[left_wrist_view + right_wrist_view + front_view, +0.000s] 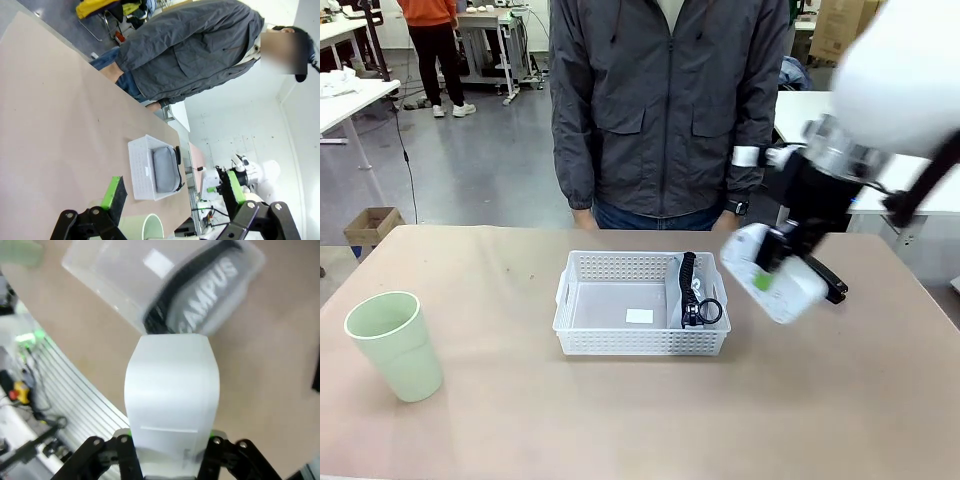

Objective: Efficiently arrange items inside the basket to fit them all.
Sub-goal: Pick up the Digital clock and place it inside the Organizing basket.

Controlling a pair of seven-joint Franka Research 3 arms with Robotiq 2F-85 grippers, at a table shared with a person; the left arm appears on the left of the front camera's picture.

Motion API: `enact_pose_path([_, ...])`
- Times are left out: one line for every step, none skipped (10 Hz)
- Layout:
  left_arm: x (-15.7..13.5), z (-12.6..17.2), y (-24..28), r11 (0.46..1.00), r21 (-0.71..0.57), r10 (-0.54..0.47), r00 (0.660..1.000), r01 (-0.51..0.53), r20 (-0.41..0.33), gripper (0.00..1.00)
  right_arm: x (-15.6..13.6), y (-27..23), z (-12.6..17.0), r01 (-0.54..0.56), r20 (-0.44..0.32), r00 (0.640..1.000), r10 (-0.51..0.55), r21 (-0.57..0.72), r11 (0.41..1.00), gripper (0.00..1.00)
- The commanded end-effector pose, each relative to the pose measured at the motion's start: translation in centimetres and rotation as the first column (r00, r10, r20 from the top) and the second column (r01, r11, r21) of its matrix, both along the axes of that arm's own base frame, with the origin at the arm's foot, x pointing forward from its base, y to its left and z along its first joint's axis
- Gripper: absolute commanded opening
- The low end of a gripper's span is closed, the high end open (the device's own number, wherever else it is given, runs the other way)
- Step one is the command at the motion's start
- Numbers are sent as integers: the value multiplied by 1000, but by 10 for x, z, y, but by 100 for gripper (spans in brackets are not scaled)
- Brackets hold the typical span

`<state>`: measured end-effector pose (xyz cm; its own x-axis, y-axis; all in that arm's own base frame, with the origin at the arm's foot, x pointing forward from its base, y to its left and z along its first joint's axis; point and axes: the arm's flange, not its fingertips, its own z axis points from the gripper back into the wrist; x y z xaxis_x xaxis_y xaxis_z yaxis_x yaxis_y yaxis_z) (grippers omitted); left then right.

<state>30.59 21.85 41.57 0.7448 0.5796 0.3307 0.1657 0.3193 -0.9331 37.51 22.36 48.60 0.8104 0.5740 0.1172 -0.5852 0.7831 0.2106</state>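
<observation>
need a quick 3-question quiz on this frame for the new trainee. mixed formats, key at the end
1. True or false: the pale green cup stands upright on the table, outside the basket.
2. What is the right hand holding? A) the cup B) the white device C) nothing
3. Fill in: in the front view, the grey pouch lies at the basket's ___ end.
Key: 1 true; 2 B; 3 right.

Pouch [690,288] at right end of basket [620,266]; cup [392,345] far left; device [800,289], apparently aloft, right.
</observation>
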Motion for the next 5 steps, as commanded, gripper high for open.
enact_pose_path([-1,3,0,1000,-1,-9,1000,9,8,100,51,59,11,61,-7,998,-61,69,996,51])
enact_pose_path([-1,3,0,1000,-1,-9,1000,9,8,100,69,91,11,69,2,998,-69,79,994,51])
enact_pose_path([-1,3,0,1000,-1,-9,1000,9,8,100,85,118,8,74,3,997,-75,80,994,51])
enact_pose_path([-1,3,0,1000,-1,-9,1000,9,8,100,99,147,-4,51,-28,998,-49,65,997,51])
enact_pose_path([-1,3,0,1000,-1,-9,1000,9,8,100,108,166,-19,45,-39,998,-43,48,998,51])
